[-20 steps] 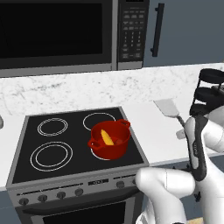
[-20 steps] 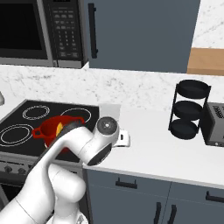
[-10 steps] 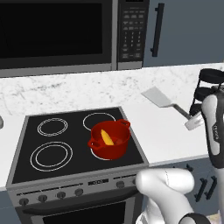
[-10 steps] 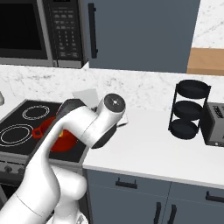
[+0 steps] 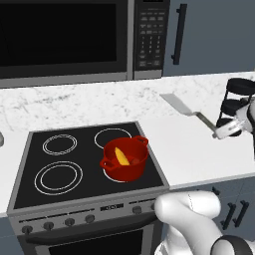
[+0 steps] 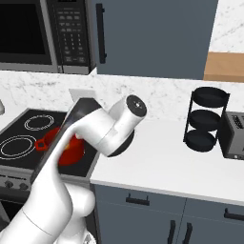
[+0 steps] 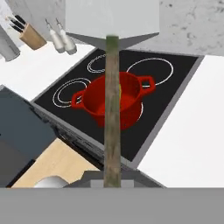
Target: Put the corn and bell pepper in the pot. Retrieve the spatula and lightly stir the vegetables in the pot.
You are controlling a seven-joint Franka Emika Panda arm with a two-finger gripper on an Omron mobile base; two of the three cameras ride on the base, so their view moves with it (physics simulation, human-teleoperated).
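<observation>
The red pot (image 5: pixel 124 162) stands on the stove's front right burner, and the yellow corn (image 5: pixel 120 156) lies inside it. The bell pepper is hidden from me. My gripper (image 5: pixel 220 133) is shut on the thin handle of the spatula (image 5: pixel 178 103), held in the air over the counter to the right of the stove, with the grey blade pointing back and left. In the hand view the spatula (image 7: pixel 111 109) runs straight up from the gripper (image 7: pixel 111 180) across the pot (image 7: pixel 94 105) below. In the right base view my arm partly covers the pot (image 6: pixel 71 147).
The black stove (image 5: pixel 55 194) has three bare burners. A black tiered rack (image 6: pixel 206 119) and a toaster (image 6: pixel 233 136) stand on the counter to the right. A knife block (image 7: pixel 31 37) and two bottles (image 7: pixel 61 40) sit left of the stove. The microwave (image 5: pixel 74 37) hangs above.
The arm has raised the spatula a little higher and back toward the wall. The blade now hangs higher and further back. The pot and corn have not moved.
</observation>
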